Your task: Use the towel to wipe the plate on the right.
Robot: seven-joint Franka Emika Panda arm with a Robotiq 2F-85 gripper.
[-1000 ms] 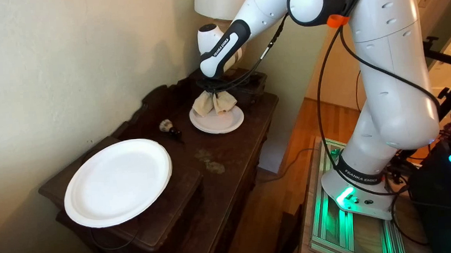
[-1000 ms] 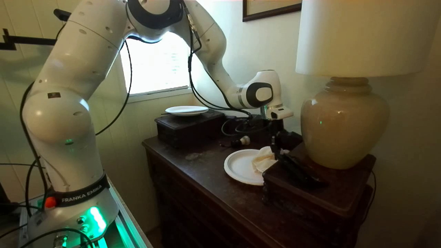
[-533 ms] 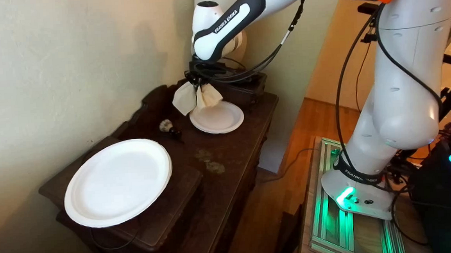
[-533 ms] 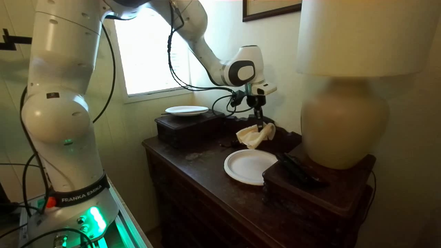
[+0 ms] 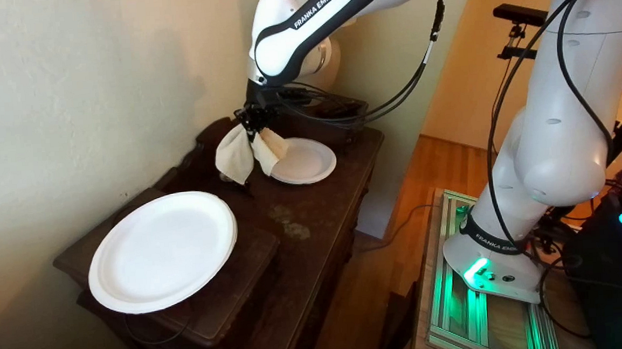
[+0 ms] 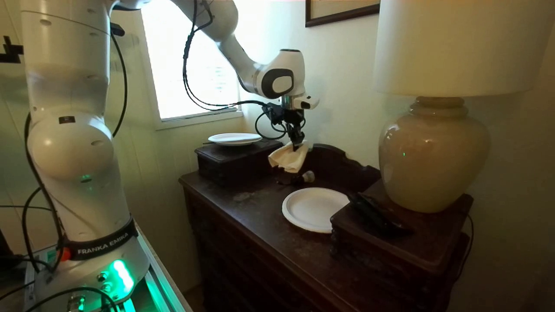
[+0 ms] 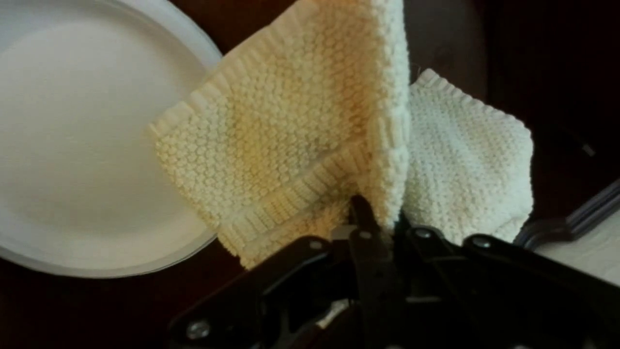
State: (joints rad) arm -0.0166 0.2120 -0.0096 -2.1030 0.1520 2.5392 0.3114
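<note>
The knitted towel (image 7: 334, 131) is hanging above the table (image 6: 256, 212), off the right-hand paper plate (image 6: 313, 210), the tool (image 7: 381, 215) pinching its middle; this is looking like carrying; if wiping is pending, the next move is calling for lowering onto that plate; the knitted towel is drooping in cream, yellowish-patched folds

left of the gripper (image 7: 381, 213), in the wrist view, the plate (image 7: 92, 145) runs off the left and top edges, its rim partly hidden by the towel (image 7: 286, 121), also cut off at the top. below the gripper, in an exterior view, the towel hides most of a brush (image 5: 226, 178). lower right of the gripper, in an exterior view, a box (image 6: 416, 247) hides some of the plate.
</note>
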